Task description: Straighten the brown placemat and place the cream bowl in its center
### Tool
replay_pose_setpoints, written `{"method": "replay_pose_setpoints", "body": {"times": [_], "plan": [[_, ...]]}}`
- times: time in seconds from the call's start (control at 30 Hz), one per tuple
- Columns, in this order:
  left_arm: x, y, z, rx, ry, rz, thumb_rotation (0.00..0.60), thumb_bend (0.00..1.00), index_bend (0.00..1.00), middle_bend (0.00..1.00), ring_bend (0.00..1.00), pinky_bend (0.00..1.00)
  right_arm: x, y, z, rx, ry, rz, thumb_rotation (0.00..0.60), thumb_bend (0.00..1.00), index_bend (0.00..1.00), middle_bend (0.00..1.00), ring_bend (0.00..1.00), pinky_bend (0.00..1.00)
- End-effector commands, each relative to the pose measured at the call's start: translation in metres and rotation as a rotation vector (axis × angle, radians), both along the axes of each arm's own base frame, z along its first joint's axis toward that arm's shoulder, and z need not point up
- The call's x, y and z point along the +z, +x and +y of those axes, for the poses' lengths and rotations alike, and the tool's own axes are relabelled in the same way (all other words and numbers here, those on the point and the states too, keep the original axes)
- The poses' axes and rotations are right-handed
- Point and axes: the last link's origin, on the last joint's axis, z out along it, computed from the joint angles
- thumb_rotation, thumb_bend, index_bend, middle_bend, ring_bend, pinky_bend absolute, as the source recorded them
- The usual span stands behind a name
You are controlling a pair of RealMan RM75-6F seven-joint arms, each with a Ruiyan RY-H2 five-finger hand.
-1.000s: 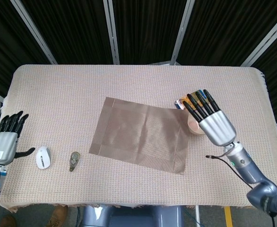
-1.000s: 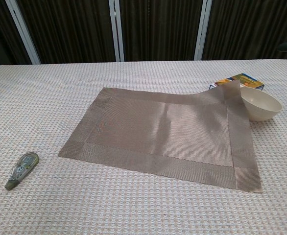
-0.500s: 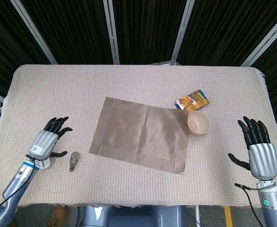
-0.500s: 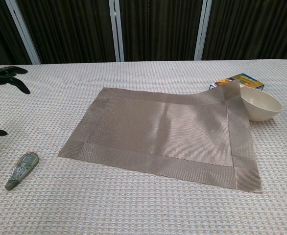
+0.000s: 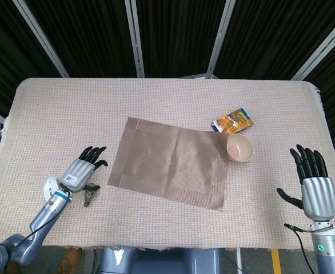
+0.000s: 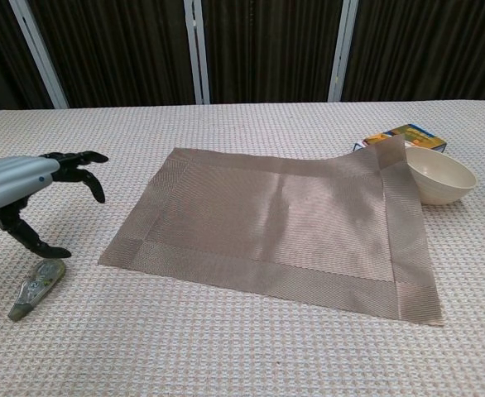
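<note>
Currently one left hand (image 5: 80, 171), fingers spread and holding nothing, hovers above one correction-tape dispenser (image 6: 36, 288) and just beside one white mouse (image 5: 51, 185). One brown placemat (image 5: 170, 161) lies skewed mid-table, bare cloth around its left edges. Its far right corner rides against one cream bowl (image 5: 239, 148), near one snack packet (image 5: 232, 121). One right hand (image 5: 314, 182), also empty and spread, hovers over the table's right side.

Cloth-covered table (image 5: 173, 97) bears placemat (image 5: 170, 161), bowl (image 5: 239, 148), packet (image 5: 232, 121), correction tape (image 6: 36, 288).
</note>
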Motion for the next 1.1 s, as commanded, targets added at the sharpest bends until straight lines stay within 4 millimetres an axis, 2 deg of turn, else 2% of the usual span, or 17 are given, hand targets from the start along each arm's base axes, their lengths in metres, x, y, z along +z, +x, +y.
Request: {"method": "replay_pose_setpoints", "body": {"times": [0.03,0.27,0.57,1.1], "plan": [[-0.016,0.001,0.001,0.004,-0.03,0.009,0.6,0.1,0.33,0.0,0.0,0.0,-0.002,0.001,0.0,0.006,0.002,0.007,0.6,0.0,0.0,0.0,0.0,0.0],[-0.033,0.005,0.004,0.004,-0.055,0.005,0.6,0.11,0.34,0.0,0.0,0.0,-0.002,0.002,0.0,0.004,-0.001,0.018,0.6,0.0,0.0,0.0,0.0,0.0],[-0.036,0.012,0.012,-0.005,-0.043,0.013,0.6,0.11,0.34,0.0,0.0,0.0,-0.002,-0.001,0.001,-0.022,0.011,0.035,0.6,0.0,0.0,0.0,0.0,0.0],[-0.048,0.016,0.013,0.0,-0.061,0.039,0.6,0.13,0.34,0.0,0.0,0.0,0.003,0.0,0.002,-0.024,0.01,0.025,0.6,0.0,0.0,0.0,0.0,0.0]]}}
